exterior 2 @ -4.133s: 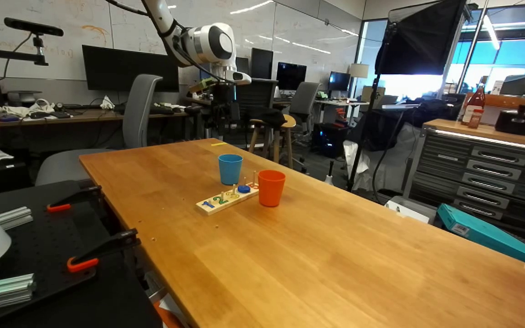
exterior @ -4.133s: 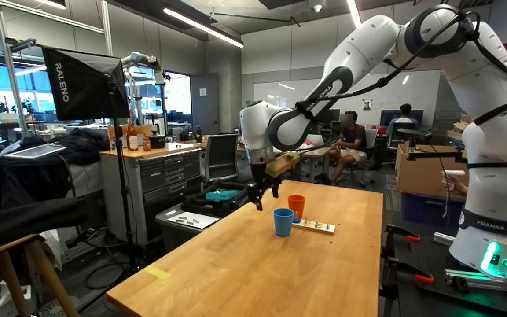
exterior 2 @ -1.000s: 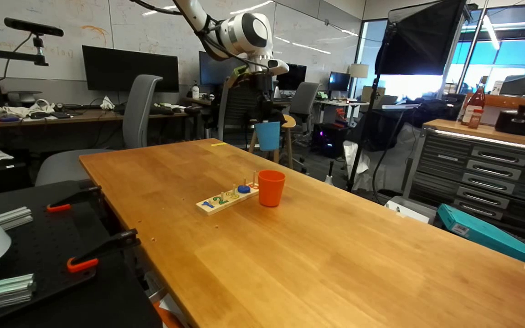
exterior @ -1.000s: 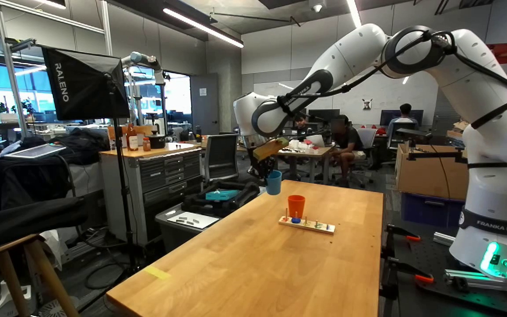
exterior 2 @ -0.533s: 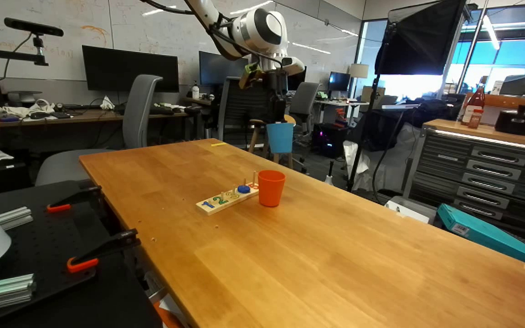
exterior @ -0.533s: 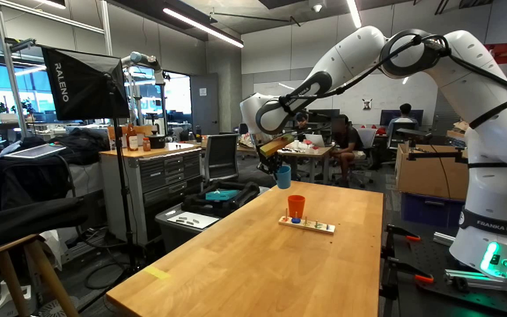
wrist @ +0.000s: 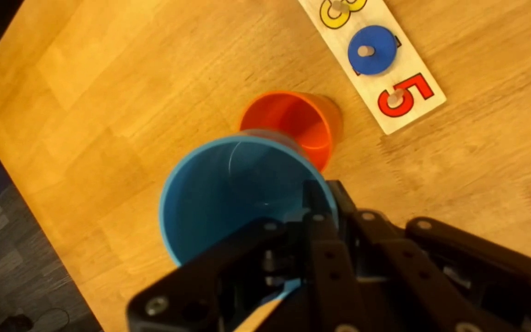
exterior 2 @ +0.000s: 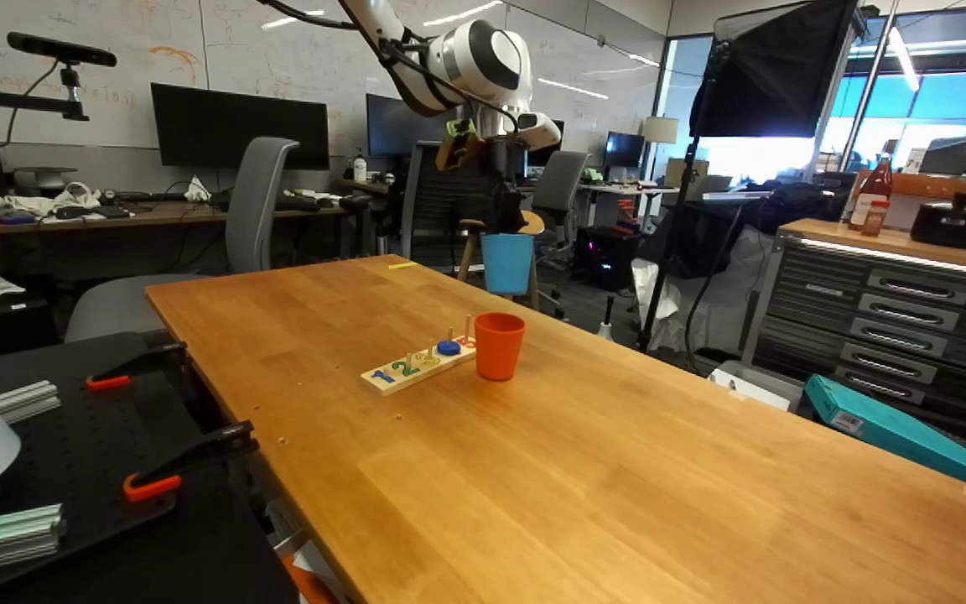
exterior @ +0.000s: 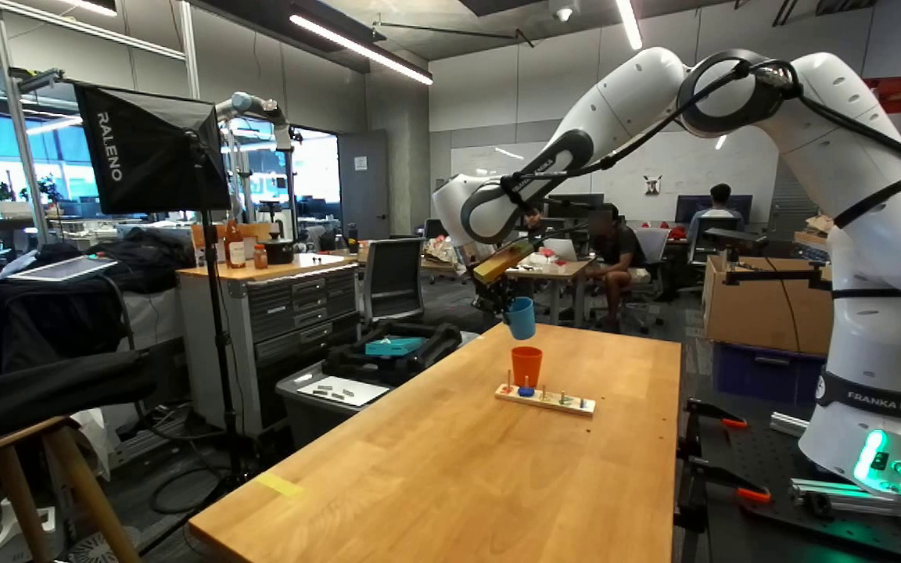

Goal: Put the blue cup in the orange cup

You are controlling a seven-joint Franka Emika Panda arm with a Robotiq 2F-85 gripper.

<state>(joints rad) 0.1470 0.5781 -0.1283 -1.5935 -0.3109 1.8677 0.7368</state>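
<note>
The blue cup (exterior: 522, 319) hangs in the air, tilted a little, just above the orange cup (exterior: 526, 367) in both exterior views. My gripper (wrist: 325, 191) is shut on its wall, one finger inside the cup and one outside. From the wrist, the mouth of the blue cup (wrist: 238, 184) faces me and covers the near part of the orange cup (wrist: 293, 117). Upright on the table, the orange cup (exterior 2: 500, 346) shows a small gap between its rim and the bottom of the blue cup (exterior 2: 507, 264).
Close beside the orange cup lies a wooden number board (exterior: 552, 401) with upright pegs and a blue disc (wrist: 372, 50) on one of them. The wooden table (exterior 2: 617, 470) has its edge not far from the cups. A black softbox lamp (exterior: 155, 148) stands off the table.
Several seconds ago the blue cup stood on the table by the board; now it is held aloft. During the last second it has moved across to above the orange cup and sunk slightly.
</note>
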